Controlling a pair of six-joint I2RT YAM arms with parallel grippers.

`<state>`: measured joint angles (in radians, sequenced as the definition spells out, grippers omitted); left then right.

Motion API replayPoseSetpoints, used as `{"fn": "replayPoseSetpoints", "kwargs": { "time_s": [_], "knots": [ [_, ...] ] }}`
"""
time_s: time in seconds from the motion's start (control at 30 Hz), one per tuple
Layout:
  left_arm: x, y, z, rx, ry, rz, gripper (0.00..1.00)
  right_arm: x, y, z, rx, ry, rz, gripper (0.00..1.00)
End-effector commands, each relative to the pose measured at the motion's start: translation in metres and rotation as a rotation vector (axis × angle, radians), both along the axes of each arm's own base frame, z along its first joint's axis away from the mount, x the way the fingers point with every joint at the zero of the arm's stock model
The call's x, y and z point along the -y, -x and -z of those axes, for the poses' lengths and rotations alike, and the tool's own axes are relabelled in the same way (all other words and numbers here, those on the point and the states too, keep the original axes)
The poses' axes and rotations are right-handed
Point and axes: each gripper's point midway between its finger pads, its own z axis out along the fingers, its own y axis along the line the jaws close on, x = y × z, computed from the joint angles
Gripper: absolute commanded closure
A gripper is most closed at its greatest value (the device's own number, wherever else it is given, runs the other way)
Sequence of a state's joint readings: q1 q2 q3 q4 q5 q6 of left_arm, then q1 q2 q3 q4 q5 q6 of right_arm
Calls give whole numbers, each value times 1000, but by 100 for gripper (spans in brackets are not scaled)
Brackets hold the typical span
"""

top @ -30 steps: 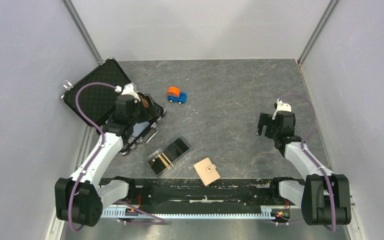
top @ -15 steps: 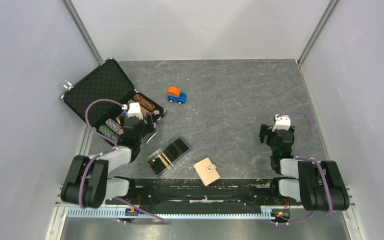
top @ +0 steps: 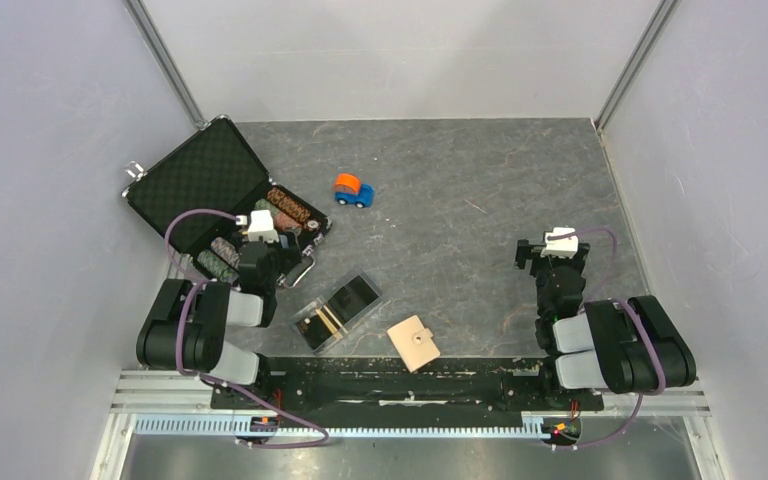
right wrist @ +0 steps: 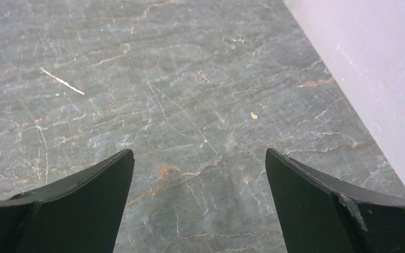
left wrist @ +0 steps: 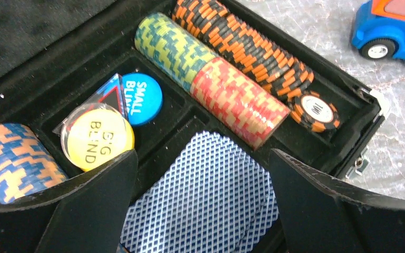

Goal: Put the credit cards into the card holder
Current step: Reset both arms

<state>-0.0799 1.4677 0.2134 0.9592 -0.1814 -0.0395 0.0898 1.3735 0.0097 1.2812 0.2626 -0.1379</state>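
The beige card holder (top: 413,342) lies shut on the table near the front edge, between the two arms. Left of it stands a clear box (top: 337,311) in which a black credit card with gold stripes (top: 324,322) shows; I cannot make out other credit cards. My left gripper (top: 263,250) (left wrist: 203,155) hangs open over the chip briefcase, above a blue patterned card deck (left wrist: 211,200), holding nothing. My right gripper (top: 552,254) (right wrist: 199,153) is open over bare table at the right, far from the holder.
The open black briefcase (top: 200,180) at the left holds rows of poker chips (left wrist: 211,79) and blind buttons (left wrist: 97,136). A small orange and blue toy car (top: 354,190) (left wrist: 395,31) sits to the right of it. The grey side wall (right wrist: 369,68) is close to the right gripper.
The left arm has folded back toward its base. The left gripper came down lower over the briefcase; the right gripper rose slightly. Both stayed open.
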Motion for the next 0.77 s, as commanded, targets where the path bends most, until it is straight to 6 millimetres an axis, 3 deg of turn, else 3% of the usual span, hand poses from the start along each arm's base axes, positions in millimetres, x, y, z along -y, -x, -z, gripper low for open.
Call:
{"fn": "replayPoseSetpoints", "kwargs": {
  "time_s": [0.0,0.1,0.27,0.73],
  "knots": [
    [-7,-27,-40,130,-2,-46,0,7,21,0,33,26,26,2],
    [13,-25,-42,152,-21,90,0,7,22,-1,37,25,25,2],
    [6,-28,-40,128,-29,48,0,7,22,0,35,27,23,2],
    [7,-27,-40,128,-32,40,0,7,22,0,36,27,26,2]
  ]
}}
